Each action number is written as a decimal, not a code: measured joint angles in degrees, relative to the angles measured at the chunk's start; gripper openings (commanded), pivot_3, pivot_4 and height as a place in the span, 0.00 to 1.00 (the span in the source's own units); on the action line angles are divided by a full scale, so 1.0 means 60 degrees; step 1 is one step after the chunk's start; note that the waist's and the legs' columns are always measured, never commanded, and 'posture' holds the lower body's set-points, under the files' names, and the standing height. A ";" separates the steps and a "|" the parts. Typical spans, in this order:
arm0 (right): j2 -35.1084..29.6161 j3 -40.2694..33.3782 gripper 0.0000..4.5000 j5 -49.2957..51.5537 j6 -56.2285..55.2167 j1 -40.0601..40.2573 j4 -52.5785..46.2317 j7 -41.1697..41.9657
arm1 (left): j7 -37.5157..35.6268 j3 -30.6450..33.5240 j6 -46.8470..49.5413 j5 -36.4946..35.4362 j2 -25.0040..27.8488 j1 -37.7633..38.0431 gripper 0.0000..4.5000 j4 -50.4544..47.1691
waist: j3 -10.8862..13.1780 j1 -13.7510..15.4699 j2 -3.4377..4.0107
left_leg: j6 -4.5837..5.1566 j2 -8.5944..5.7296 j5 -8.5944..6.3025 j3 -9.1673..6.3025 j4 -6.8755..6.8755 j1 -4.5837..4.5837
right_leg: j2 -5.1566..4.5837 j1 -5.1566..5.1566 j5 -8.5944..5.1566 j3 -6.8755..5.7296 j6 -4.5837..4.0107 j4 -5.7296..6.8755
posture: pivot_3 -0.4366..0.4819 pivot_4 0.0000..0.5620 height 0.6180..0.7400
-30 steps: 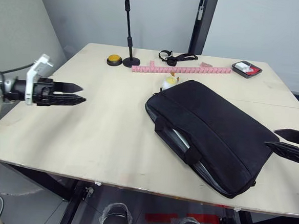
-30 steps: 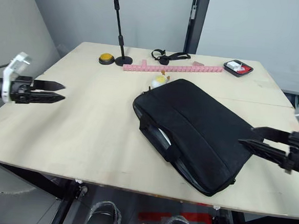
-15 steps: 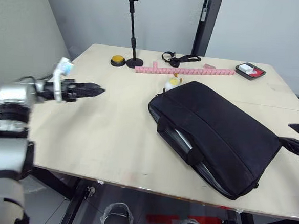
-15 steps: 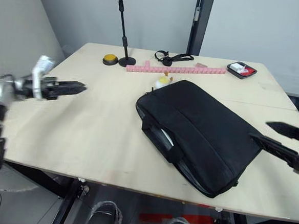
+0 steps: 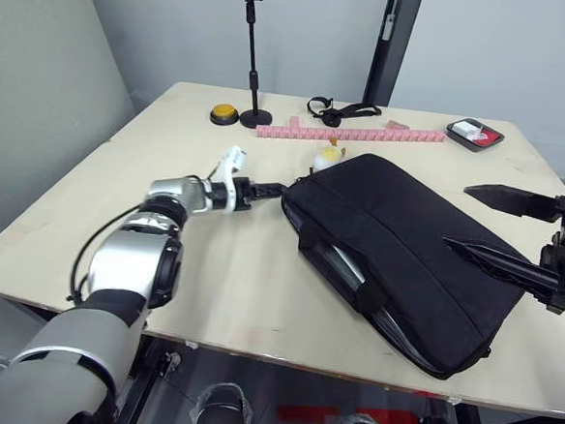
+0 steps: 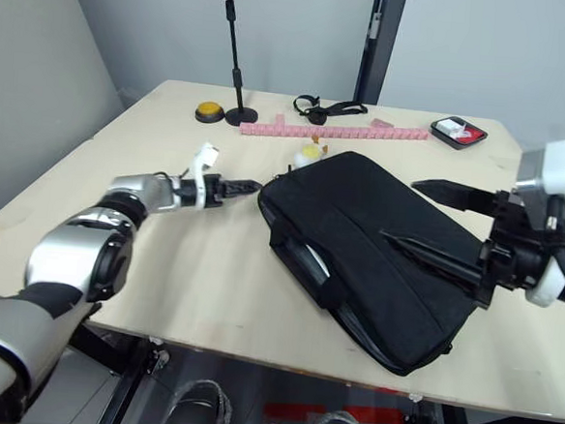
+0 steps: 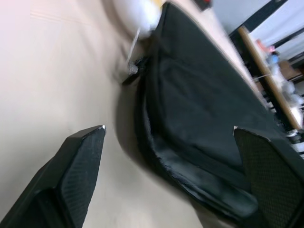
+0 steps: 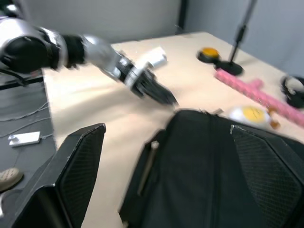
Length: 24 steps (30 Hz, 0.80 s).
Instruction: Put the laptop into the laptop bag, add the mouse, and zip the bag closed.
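Laptop bag (image 5: 406, 250): black fabric case, lying flat and slantwise on the wooden table (image 5: 182, 263), its two strap handles on the near long edge; along that edge the mouth gapes a little and a grey strip, the laptop (image 5: 342, 265), shows inside. Left gripper (image 5: 270, 185): arm stretched low over the table, fingertips just at the bag's far left corner; the wrist view shows its two fingers (image 7: 80, 161) spread wide, with the bag's corner and zipper end directly ahead between them. Whether the tips touch the fabric cannot be told. Right gripper (image 5: 490, 227): hanging above the bag's right half, fingers parted widely, one over the bag's top panel and the other beyond its far edge, gripping nothing. Duck toy (image 5: 326, 157): white and yellow, just beyond the left gripper's tips, beside the bag's far corner. Further from both grippers, along the table's back edge: yellow button (image 5: 221, 114), black stand (image 5: 258, 55), pink block strip (image 5: 346, 133), black strap (image 5: 338, 108), small tray (image 5: 475, 134).
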 measured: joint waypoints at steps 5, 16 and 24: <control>-0.0291 -0.0324 0.98 0.0602 0.0006 0.0394 0.0040 -0.0710 | 0.0581 0.0542 -0.0185 0.0069 -0.0221 -0.0098 1.00 0.0070 | 0.0005 0.0007 -0.0008 | 0.0006 -0.0009 -0.0002 -0.0004 -0.0001 -0.0006 | -0.0009 0.0001 0.0000 -0.0010 0.0002 -0.0008 | 0.48 0.27 0.99; -0.0545 -0.0480 0.99 0.1079 -0.0113 0.0741 0.0009 -0.1363 | 0.1598 0.1231 -0.0309 0.0275 -0.1224 -0.0179 0.94 0.0127 | 0.0005 -0.0015 -0.0008 | 0.0009 -0.0015 -0.0004 -0.0012 -0.0009 -0.0009 | -0.0016 0.0012 0.0000 -0.0020 0.0007 -0.0036 | 0.48 0.27 0.99; -0.0332 -0.0531 1.00 0.0913 -0.0193 0.1391 0.0000 -0.1433 | 0.1511 0.1263 -0.0381 0.0482 -0.1337 -0.0181 0.32 0.0142 | 0.0005 0.0037 -0.0008 | 0.0013 -0.0019 -0.0004 -0.0041 -0.0017 -0.0050 | -0.0021 0.0011 0.0002 -0.0043 0.0011 -0.0076 | 0.48 0.27 0.99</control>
